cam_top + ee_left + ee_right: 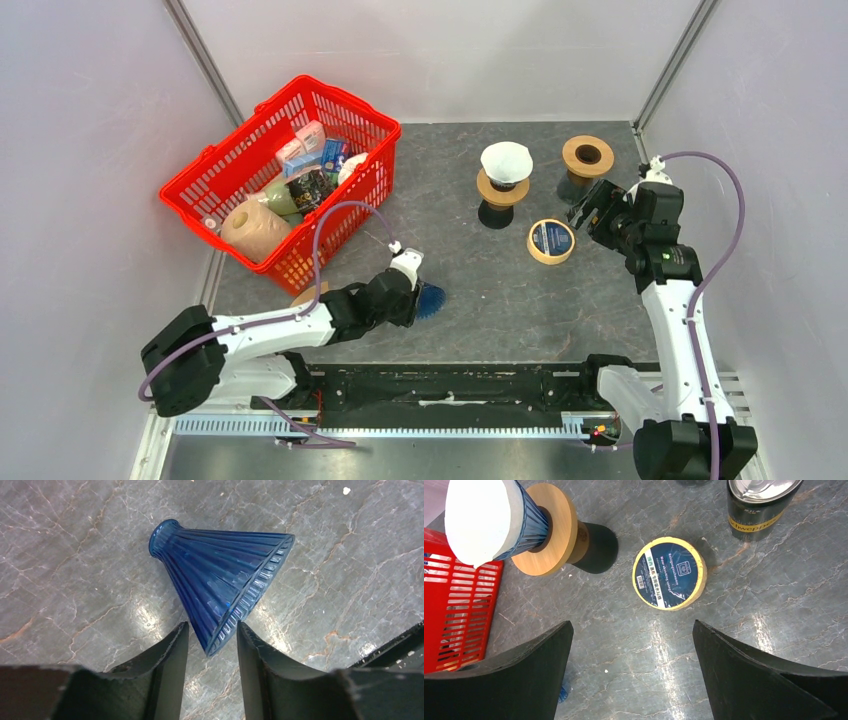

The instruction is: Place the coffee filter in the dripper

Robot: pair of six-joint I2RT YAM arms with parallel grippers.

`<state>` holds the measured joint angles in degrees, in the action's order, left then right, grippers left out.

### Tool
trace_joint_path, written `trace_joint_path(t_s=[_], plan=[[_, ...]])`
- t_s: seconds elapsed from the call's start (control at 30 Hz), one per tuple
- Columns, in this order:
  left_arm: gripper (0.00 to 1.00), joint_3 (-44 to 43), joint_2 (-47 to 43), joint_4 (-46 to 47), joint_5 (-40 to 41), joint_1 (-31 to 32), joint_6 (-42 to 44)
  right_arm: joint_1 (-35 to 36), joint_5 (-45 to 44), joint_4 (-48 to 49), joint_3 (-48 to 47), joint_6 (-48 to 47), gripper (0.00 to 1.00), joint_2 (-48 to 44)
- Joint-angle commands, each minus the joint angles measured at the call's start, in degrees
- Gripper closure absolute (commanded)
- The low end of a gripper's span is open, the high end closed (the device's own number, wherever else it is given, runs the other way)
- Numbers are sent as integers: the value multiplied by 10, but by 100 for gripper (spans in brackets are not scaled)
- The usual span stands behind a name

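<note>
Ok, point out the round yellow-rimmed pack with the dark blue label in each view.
Top external: the round yellow-rimmed pack lies right of centre.
Left wrist: not in it.
Right wrist: near the centre of the frame.
Shared landmark: the white paper filter, up-left of the pack in both.

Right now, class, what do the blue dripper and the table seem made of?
Blue dripper: translucent ribbed plastic or glass, glossy; highlights glint on the ribs. Table: grey veined stone or a stone-look laminate, semi-glossy; lamps reflect in it.
</note>
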<state>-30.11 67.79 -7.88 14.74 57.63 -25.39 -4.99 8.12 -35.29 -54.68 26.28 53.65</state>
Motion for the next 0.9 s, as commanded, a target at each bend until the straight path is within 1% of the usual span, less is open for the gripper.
trace_joint_path(t_s=[0.0,0.07,0.17,0.4,0.43,0.63,0.77,0.83,0.87], plan=[[56,1,13,52,37,1,3,0,10,13,7,-11,3,-16],[59,-1,16,61,51,2,1,0,11,12,6,-12,3,-18],[68,-7,26,65,68,2,1,0,16,12,5,-14,3,-23],[70,-11,41,77,79,2,7,0,20,10,7,-18,3,-27],[70,-12,45,95,81,1,5,0,21,10,7,-18,3,-26],[79,-17,61,120,84,2,-2,0,33,7,7,-20,3,-25],[88,-22,66,123,97,1,-10,0,44,1,9,-24,3,-28],[96,-26,61,120,100,2,-17,0,52,-1,10,-24,3,-33],[98,-30,57,115,100,2,-22,0,56,-1,12,-23,3,-37]])
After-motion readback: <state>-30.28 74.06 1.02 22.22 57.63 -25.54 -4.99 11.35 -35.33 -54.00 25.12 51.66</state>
